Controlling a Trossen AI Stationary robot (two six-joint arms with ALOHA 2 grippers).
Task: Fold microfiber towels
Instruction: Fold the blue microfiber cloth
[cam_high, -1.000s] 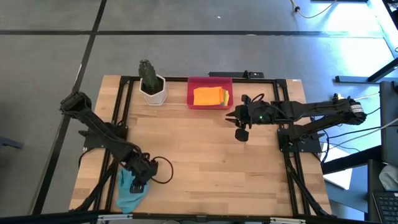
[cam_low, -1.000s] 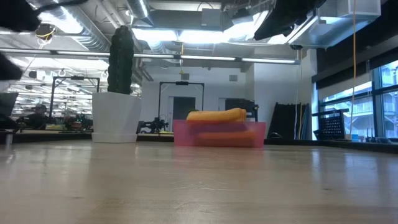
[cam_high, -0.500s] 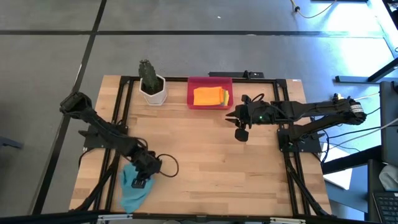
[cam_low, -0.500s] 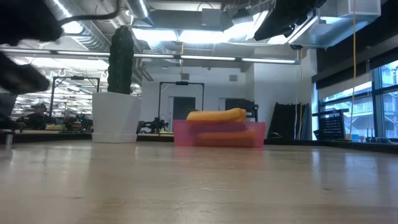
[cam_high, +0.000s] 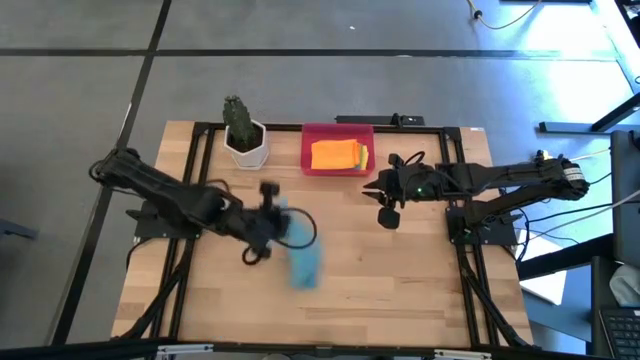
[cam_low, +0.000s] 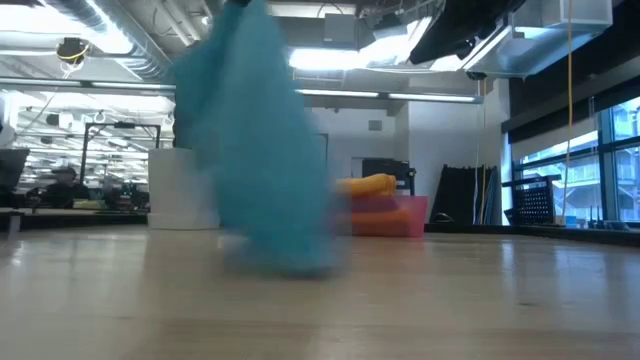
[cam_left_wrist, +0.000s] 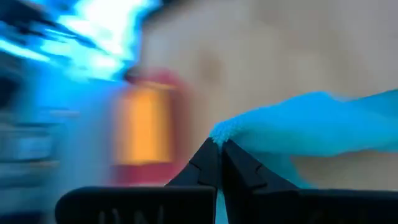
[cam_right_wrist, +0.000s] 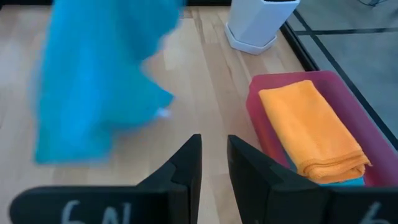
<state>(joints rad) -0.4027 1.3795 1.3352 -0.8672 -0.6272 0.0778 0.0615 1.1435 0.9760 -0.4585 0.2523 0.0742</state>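
High view: left pincer (cam_high: 268, 215) clamped on teal towel (cam_high: 303, 255), hanging over mid-tabletop (cam_high: 400, 290). Right pincer (cam_high: 387, 212) idle beside red tray (cam_high: 337, 132), fingers slightly parted, holding nothing. Step: carrying towel out. Next, likely: lay flat, then fold.

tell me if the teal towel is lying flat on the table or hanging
Hanging. The left tool is shut on one edge of the teal towel, which droops from it above the table, unfolded.
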